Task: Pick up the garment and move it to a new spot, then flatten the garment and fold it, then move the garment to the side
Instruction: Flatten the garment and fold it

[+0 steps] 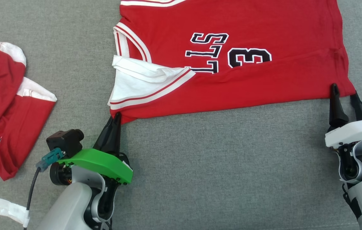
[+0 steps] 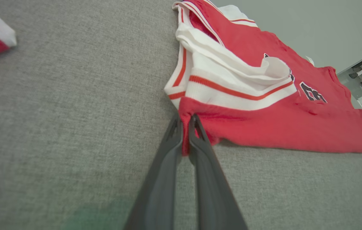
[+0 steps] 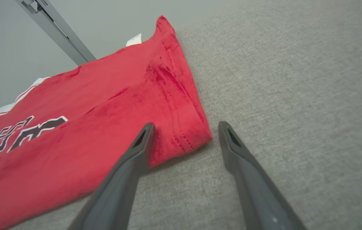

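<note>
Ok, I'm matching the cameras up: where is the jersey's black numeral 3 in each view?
Head view: numeral 3, upper right of centre on the red jersey.
Left wrist view: numeral 3 at the right, above middle.
Right wrist view: numeral 3 near the left edge.
Shared landmark: white striped armhole trim.

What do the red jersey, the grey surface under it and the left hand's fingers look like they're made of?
Red numbered jersey: soft matte knit, fuzzy nap and stitched hem; cotton or polyester, unclear.
Grey surface: coarse woven cloth, matte, weave visible.
Dark tapered fingers of the left hand: smooth, slight sheen; plastic or rubber, can't tell.
</note>
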